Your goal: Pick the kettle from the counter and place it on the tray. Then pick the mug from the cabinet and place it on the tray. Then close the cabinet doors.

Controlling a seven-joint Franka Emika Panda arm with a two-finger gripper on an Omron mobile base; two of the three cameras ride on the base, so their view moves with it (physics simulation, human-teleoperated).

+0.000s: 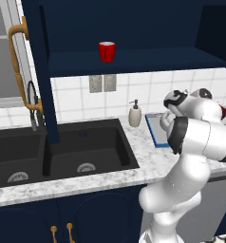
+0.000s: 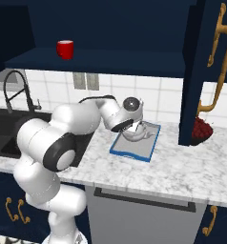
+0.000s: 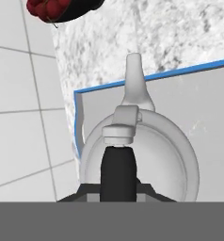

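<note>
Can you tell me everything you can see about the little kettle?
The kettle is small, squat and silvery-white, with a smooth shiny-looking round body, a lid with a knob, a short spout pointing away from the hand camera, and a dark handle. It stands upright over the grey inside of the blue-rimmed tray, near the tray's back end by the tiled wall. The gripper is shut on its dark handle from above. Whether its base already rests on the tray cannot be told.

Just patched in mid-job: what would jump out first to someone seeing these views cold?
Probably the gripper shut on the kettle, which sits over the blue-rimmed tray on the counter. Next, the red mug standing alone on the shelf of the open cabinet. A dark bowl of red fruit sits right of the tray.
</note>
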